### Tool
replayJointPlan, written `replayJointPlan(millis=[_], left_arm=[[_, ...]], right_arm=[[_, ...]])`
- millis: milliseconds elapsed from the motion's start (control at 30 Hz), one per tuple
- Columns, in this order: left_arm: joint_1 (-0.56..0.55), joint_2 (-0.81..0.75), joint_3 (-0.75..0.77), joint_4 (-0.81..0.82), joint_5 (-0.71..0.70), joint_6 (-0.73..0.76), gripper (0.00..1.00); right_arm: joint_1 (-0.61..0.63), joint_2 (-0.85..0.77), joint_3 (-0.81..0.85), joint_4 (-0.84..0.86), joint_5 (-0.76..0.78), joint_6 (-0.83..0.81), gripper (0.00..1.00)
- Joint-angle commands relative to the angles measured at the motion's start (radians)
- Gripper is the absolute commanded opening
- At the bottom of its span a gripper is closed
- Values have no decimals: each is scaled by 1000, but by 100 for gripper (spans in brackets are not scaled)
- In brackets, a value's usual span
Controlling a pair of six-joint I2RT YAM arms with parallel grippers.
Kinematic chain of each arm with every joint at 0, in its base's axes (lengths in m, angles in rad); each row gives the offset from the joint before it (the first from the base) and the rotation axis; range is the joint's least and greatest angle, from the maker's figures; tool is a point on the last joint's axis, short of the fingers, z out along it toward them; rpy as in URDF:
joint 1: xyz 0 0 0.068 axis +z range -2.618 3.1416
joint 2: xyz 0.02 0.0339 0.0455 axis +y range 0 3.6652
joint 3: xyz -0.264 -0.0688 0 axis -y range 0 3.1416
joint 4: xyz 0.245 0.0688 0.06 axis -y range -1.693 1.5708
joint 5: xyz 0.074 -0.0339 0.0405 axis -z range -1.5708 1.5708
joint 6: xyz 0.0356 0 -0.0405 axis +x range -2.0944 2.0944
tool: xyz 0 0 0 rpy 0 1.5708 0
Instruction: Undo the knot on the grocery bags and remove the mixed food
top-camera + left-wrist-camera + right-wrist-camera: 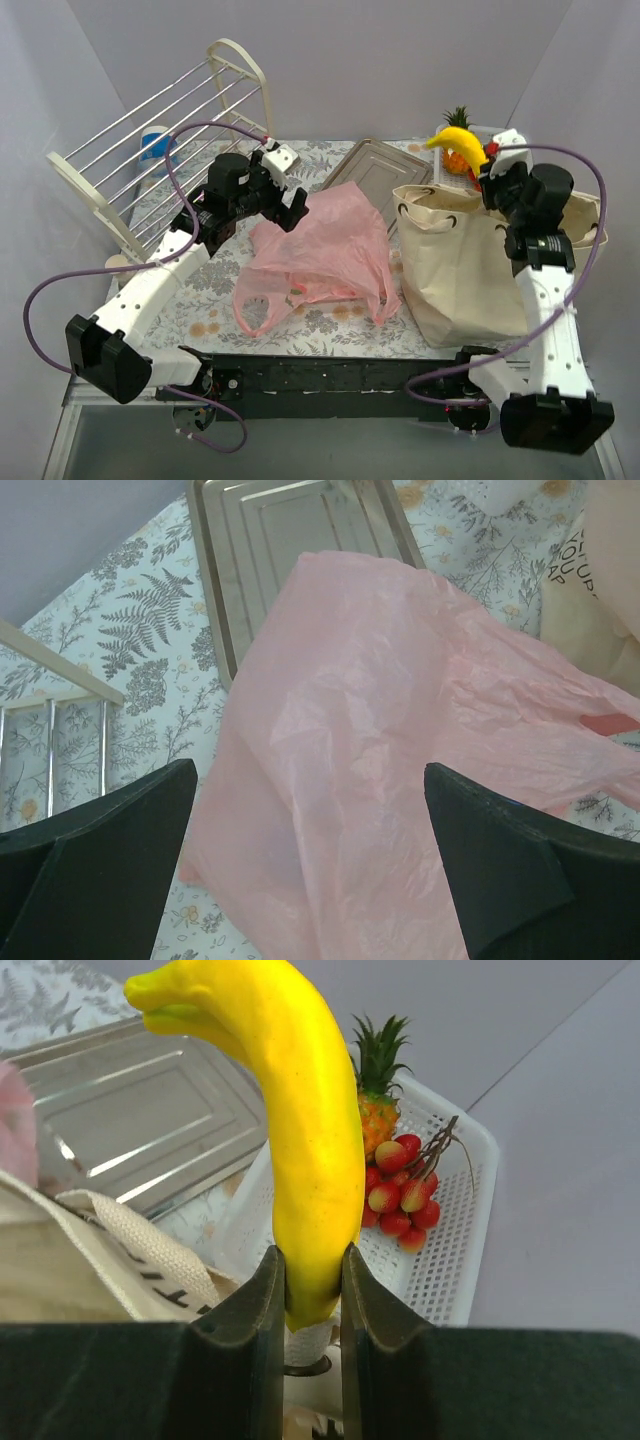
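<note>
the beige canvas tote (470,270) stands by the right edge of the counter, and the crinkly pink plastic bag (320,250) lies slack just left of it near the middle, beneath the left gripper (308,780), whose jaws are spread wide over the film. toward the far edge lies a metal tray (385,165), with a white slotted basket (445,1260) in the far right corner. there the right gripper (313,1270) has its jaws clamped on the lower end of the banana (305,1130), holding it upright, while the small pineapple (377,1120) and red fruits (400,1200) sit in the basket.
</note>
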Motion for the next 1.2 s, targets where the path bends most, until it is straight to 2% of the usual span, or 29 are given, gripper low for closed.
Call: replayJointPlan(millis=[0, 33, 100, 167, 233, 333, 500, 667, 800, 900, 1167], left_arm=[[-5, -16, -31, 68, 23, 4, 98], [-4, -4, -35, 74, 26, 4, 98], [-4, 11, -42, 94, 30, -5, 98], [-4, 33, -43, 104, 40, -9, 98], [-4, 50, -39, 110, 41, -19, 98], [-4, 59, -40, 113, 41, -23, 98], [-4, 56, -66, 133, 41, -29, 98], [-4, 39, -117, 179, 41, -74, 98], [-4, 15, -163, 196, 41, -95, 98], [-4, 7, -180, 203, 34, -98, 98], [-1, -1, -163, 185, -17, -128, 98]], right_arm=[[-1, -135, -68, -319, -135, -258, 1], [-1, -167, -94, -440, -145, -343, 1], [-1, -190, -191, -530, -124, -405, 1], [-1, -215, -261, -574, -62, -447, 1], [0, -223, -307, -613, -67, -484, 1], [-1, -221, -308, -639, -87, -510, 1], [-4, -244, -228, -774, -113, -518, 1], [-4, -264, -63, -639, -139, -462, 1], [-6, -70, 125, -494, -115, -338, 1], [-6, 74, 230, -425, -118, -309, 1], [-64, 404, 337, -289, -47, -171, 1]])
